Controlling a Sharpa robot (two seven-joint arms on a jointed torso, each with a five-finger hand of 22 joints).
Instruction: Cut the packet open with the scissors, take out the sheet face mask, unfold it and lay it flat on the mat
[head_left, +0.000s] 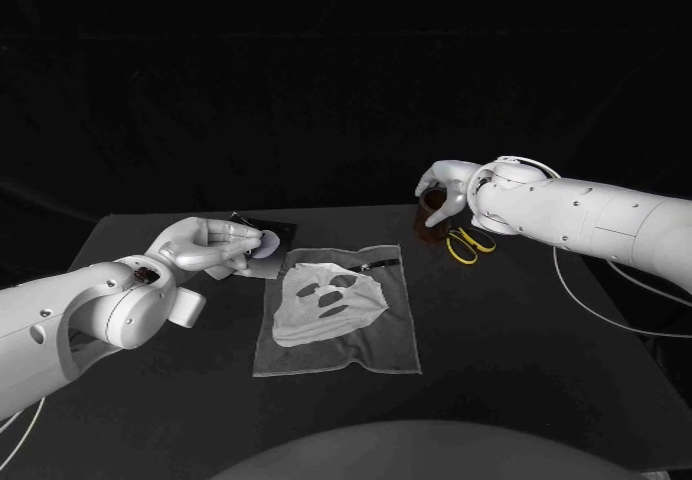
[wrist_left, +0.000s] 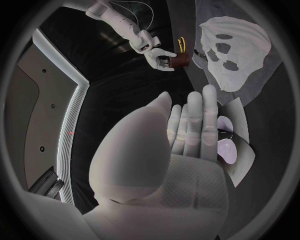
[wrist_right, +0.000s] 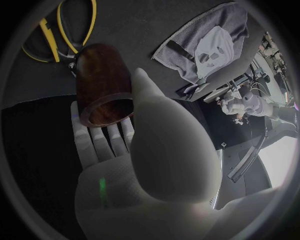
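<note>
Head view gives us the relation that matters: the sheet face mask (head_left: 329, 300) lies spread on the mat (head_left: 389, 350) just beside the left hand (head_left: 214, 245), on the side facing the other arm. Its long axis runs along the mat's long side, away from the robot. Of the 2 hands the left is far nearer. It hovers empty above the packet (wrist_left: 242, 150), just off the mat's edge. The right hand (head_left: 450, 192) is well apart beyond the mat and grips a brown cup (head_left: 433, 212). The yellow-handled scissors (head_left: 464, 247) lie on the table just beneath it. We judge the laying-out done, and any smoothing would suit the left hand once it drops the packet. We can read no brand or writing on the packet or cup
</note>
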